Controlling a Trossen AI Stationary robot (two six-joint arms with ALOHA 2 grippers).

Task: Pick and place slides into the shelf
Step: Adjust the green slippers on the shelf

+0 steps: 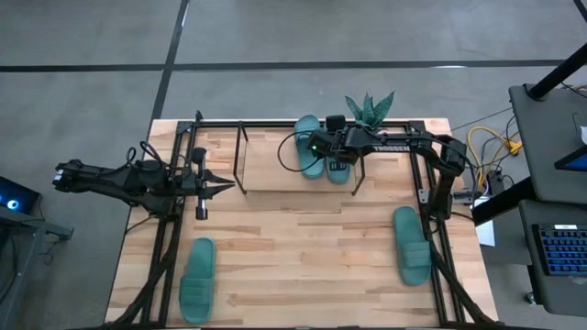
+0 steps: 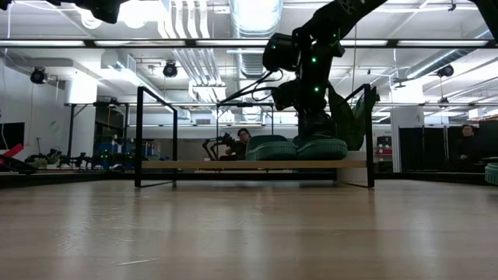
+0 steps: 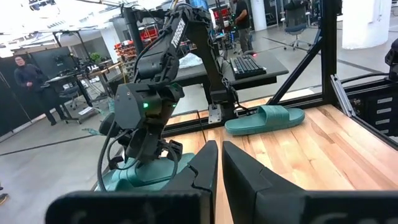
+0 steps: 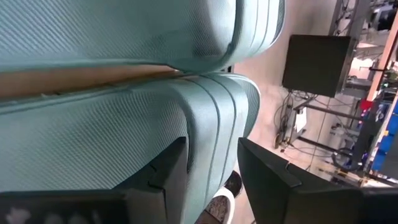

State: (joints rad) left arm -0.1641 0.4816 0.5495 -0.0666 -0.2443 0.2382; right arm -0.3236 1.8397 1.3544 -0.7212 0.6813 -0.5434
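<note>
The shelf (image 1: 266, 174), black rods around a light wood board, stands at the far middle of the table. Two teal slides lie side by side on its right part: one (image 1: 308, 145) is free, resting sole-down on the board. My right gripper (image 1: 339, 158) slants down from the right and is closing on the other one (image 2: 319, 146). Two more slides lie flat on the table, one near left (image 1: 197, 280) and one at the right (image 1: 413, 246). My left gripper (image 1: 225, 186) hangs shut and empty left of the shelf. My right gripper has the slide's wide ribbed strap, at its edge (image 4: 214, 155), between its two fingers, one finger (image 4: 168, 177) on each side. The fingers slant down from above on the table's right. The slide sits level, its sole seemingly on the shelf board (image 2: 194, 164), next to the other slide.
A spiky green potted plant (image 1: 369, 108) stands just behind the shelf's right end. The black frame's rods (image 1: 431, 197) run along both table sides. The left part of the shelf board is bare wood. A person (image 2: 243, 138) sits beyond the table.
</note>
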